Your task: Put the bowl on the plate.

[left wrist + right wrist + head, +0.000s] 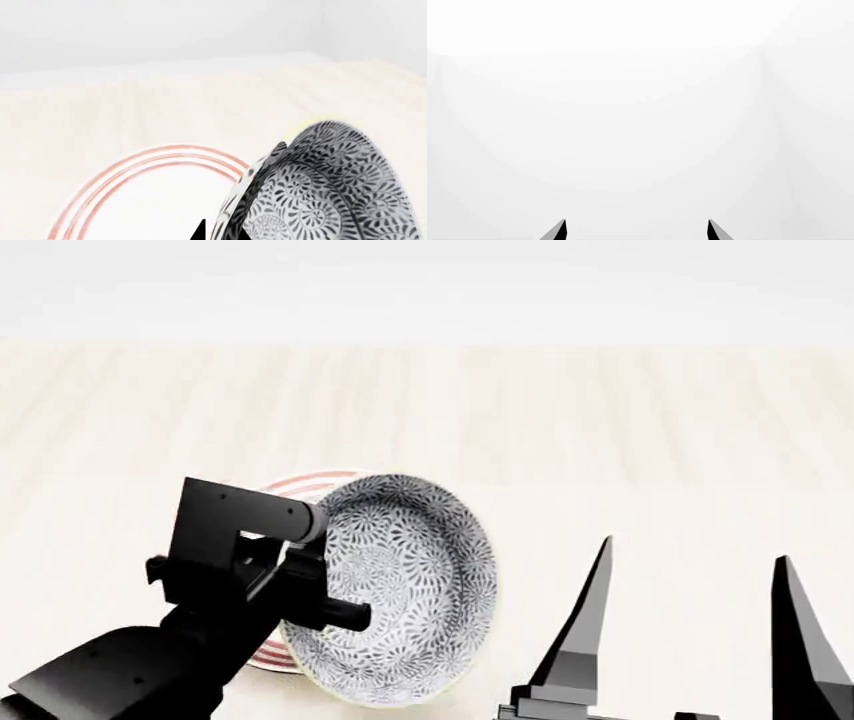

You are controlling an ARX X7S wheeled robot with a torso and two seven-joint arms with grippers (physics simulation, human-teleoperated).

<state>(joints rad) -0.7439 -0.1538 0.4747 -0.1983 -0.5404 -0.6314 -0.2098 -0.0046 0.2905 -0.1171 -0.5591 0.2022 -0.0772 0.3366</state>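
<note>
The bowl (400,590), grey-and-white flower pattern inside and out, hangs steeply tilted with its opening facing the head camera. My left gripper (221,233) is shut on the bowl's rim (237,210), one finger inside and one outside. Under and behind the bowl lies the white plate (302,484) with red rings; most of it is hidden in the head view. The left wrist view shows the plate (155,159) beside the bowl (333,185). My right gripper (694,552) stands open at the lower right, fingers pointing up, with nothing between them (636,222).
The pale wooden table (601,420) stretches back to a white wall. The right wrist view shows only white wall.
</note>
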